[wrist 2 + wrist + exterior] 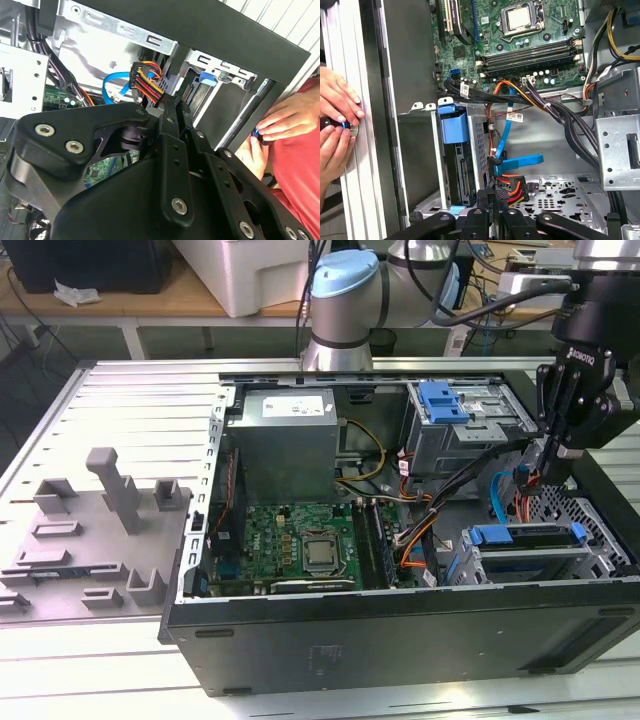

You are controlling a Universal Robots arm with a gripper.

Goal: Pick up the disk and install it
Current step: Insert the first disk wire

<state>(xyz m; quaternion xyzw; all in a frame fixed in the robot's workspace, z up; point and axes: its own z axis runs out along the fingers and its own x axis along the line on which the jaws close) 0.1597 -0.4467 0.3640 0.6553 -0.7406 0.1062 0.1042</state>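
In the exterior view's lower right the disk [528, 552] sits partly hidden behind the case wall [400, 635], and in the first wrist view the frame edge crops a person's hands [337, 102] pinching a small object [351, 130] too tiny to identify.

disk [520, 538]: smooth blue plastic rails and handle, grey metal body
case [400, 640]: matt black painted metal outside, bare grey sheet metal inside
gripper [176, 107]: matt black, shiny screw heads
desk [140, 400]: ribbed pale aluminium, satin
fixtures [115, 485]: matt grey plastic
cables [506, 130]: glossy plastic sheathing
sleeve [300, 165]: red cloth
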